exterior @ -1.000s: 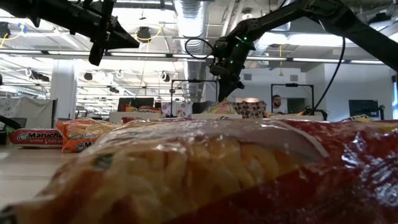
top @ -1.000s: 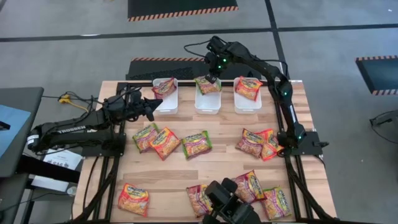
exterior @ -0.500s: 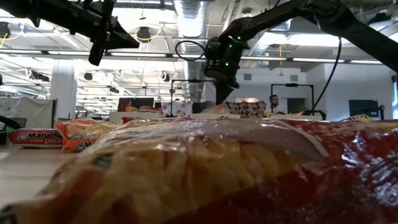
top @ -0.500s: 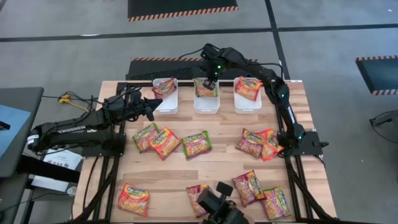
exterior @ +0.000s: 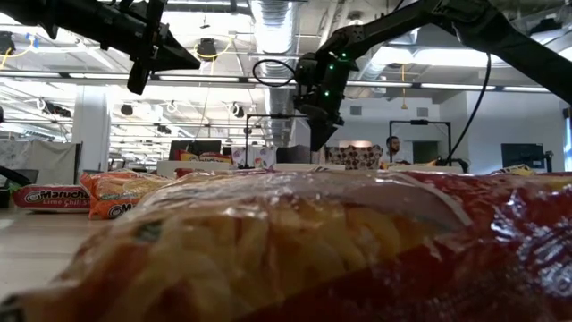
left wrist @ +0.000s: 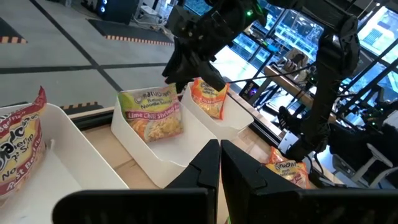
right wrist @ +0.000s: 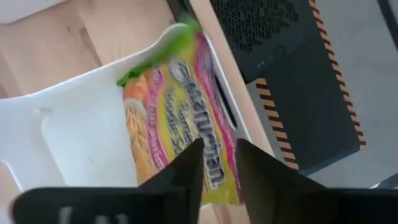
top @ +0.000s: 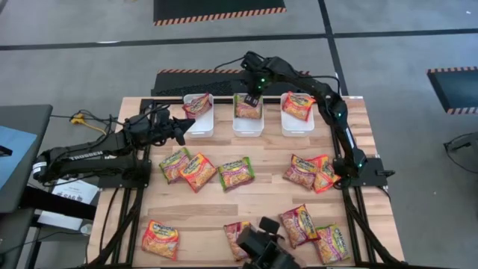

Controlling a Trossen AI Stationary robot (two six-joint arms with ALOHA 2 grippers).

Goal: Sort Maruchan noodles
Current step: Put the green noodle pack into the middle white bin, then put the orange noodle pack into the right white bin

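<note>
Three white bins stand along the far edge. The green-edged Maruchan packet (top: 249, 110) (right wrist: 180, 99) lies in the middle bin (top: 249, 125), its back leaning on the far wall. My right gripper (top: 252, 98) (right wrist: 219, 146) hangs just above it, pointing steeply down, open, with nothing between its fingers. The left bin (top: 199, 119) holds a red-edged packet (top: 197, 104), the right bin (top: 297, 121) an orange one (top: 298, 104). My left gripper (top: 188, 124) (left wrist: 219, 163) waits shut and level beside the left bin.
Several more packets lie loose on the wooden table: a group at mid-left (top: 196, 170), two at mid-right (top: 312, 172), and a row along the near edge (top: 160, 239). One packet (exterior: 313, 241) lies right in front of the low camera. A person (exterior: 396, 148) sits far behind the table.
My right gripper has carried the green-edged packet a little toward the table's left and down over the middle bin, rolling its wrist, and has let go. The packet has dropped from below the fingers into the bin and leans there.
</note>
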